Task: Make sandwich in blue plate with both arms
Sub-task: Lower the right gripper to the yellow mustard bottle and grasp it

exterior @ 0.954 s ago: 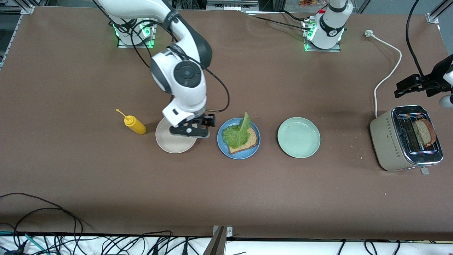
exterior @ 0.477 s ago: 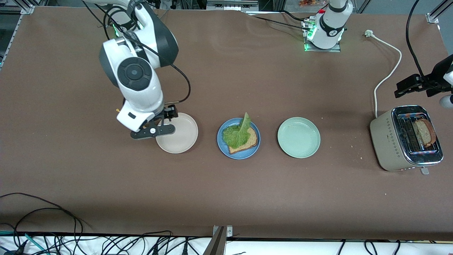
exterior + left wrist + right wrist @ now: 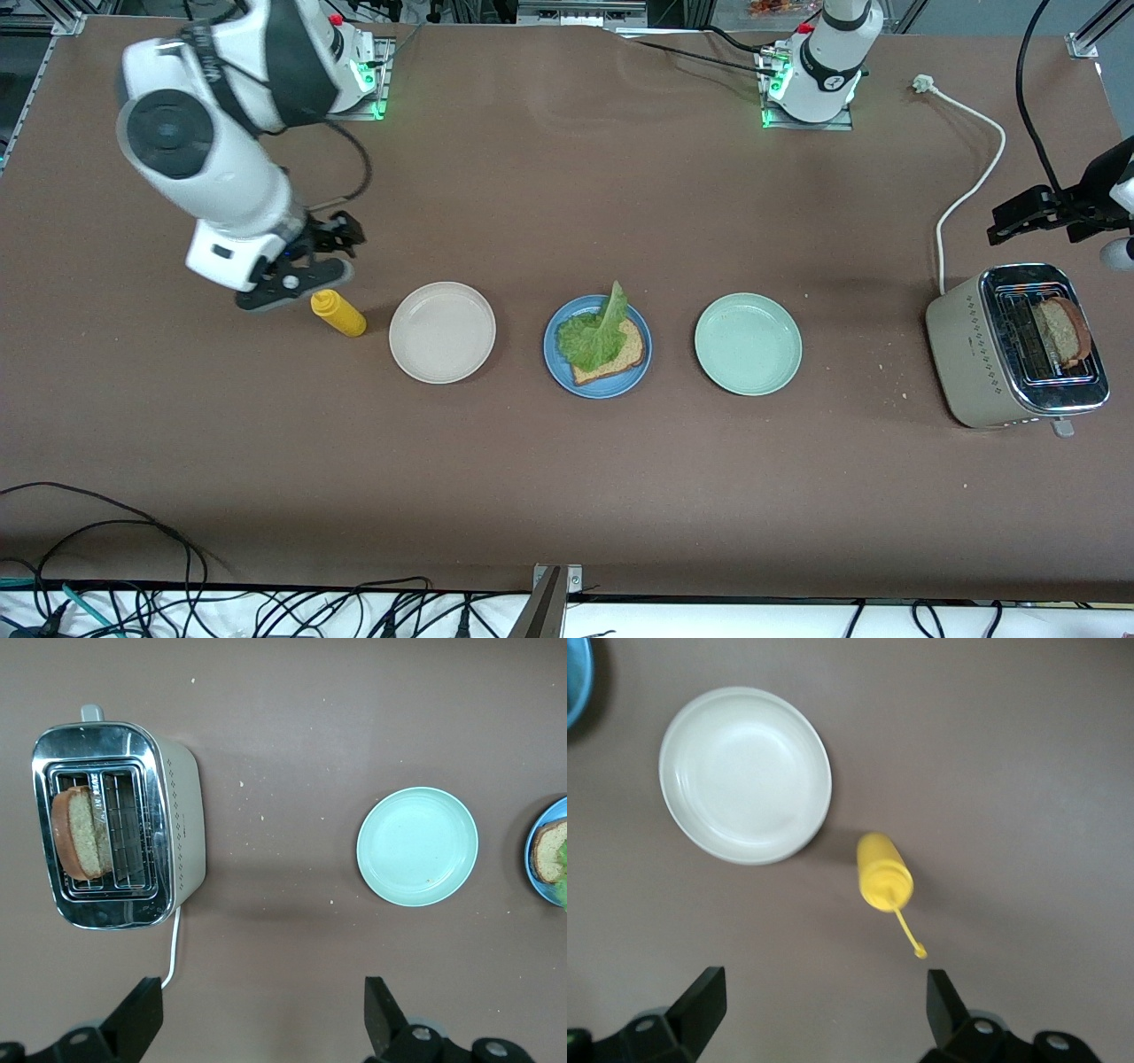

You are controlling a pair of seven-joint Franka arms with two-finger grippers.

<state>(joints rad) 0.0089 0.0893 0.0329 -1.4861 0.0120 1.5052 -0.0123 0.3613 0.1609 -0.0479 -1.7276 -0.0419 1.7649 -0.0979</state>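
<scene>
Brown matte table (image 3: 567,496): no legible writing. Round blue plate (image 3: 558,368), frame centre, holds one bread slice (image 3: 625,354) under ruffled lettuce (image 3: 589,337). Right gripper (image 3: 306,261), fingers spread, hovers over the yellow squeeze bottle (image 3: 338,313); left gripper (image 3: 1032,213), spread, waits above the toaster (image 3: 966,354).

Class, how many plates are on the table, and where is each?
3. The cream plate lies beside the yellow bottle, the blue plate in the middle, and the mint-green plate toward the toaster.
</scene>
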